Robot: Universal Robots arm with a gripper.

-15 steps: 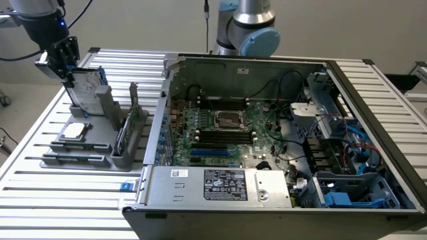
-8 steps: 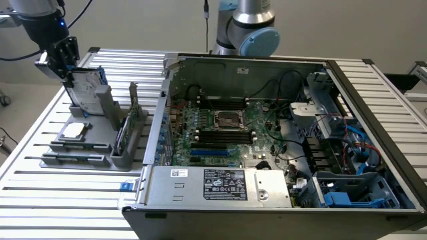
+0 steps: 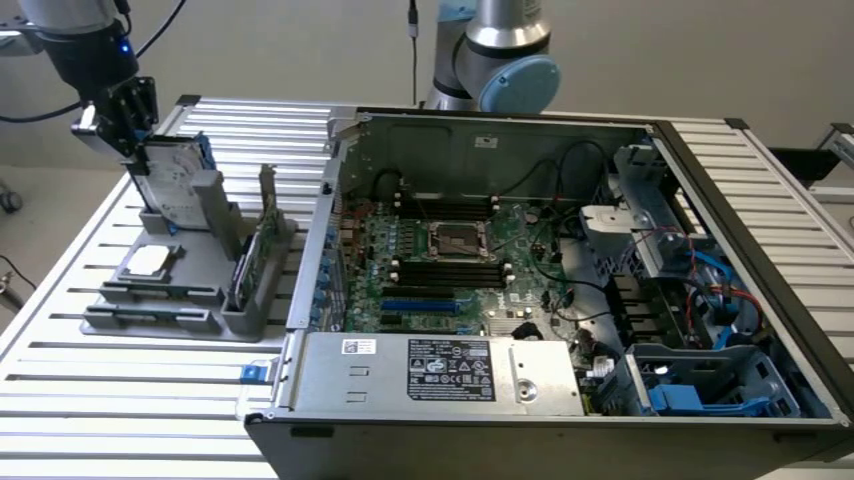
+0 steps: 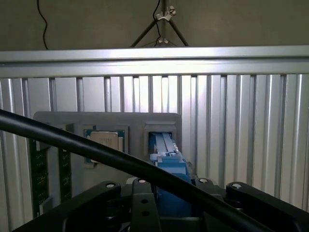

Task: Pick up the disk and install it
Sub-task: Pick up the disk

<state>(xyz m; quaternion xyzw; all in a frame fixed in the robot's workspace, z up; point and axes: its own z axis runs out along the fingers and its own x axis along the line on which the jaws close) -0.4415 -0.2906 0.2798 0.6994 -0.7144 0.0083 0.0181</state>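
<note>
Black cable (image 4: pixel 72 142) was seen before the silver-grey rectangular disk in its blue plastic carrier (image 4: pixel 166 162), found upright in the grey plastic holder (image 3: pixel 160 318) with the gripper (image 3: pixel 138 140) at its top edge; grip could not be told. Installation in the open metal computer case (image 3: pixel 467 150) was judged outstanding.

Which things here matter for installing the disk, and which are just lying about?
Job: disk, standing in the grey holder; gripper at its top edge; open computer case.
Lying about: silver chip; green memory stick.
</note>
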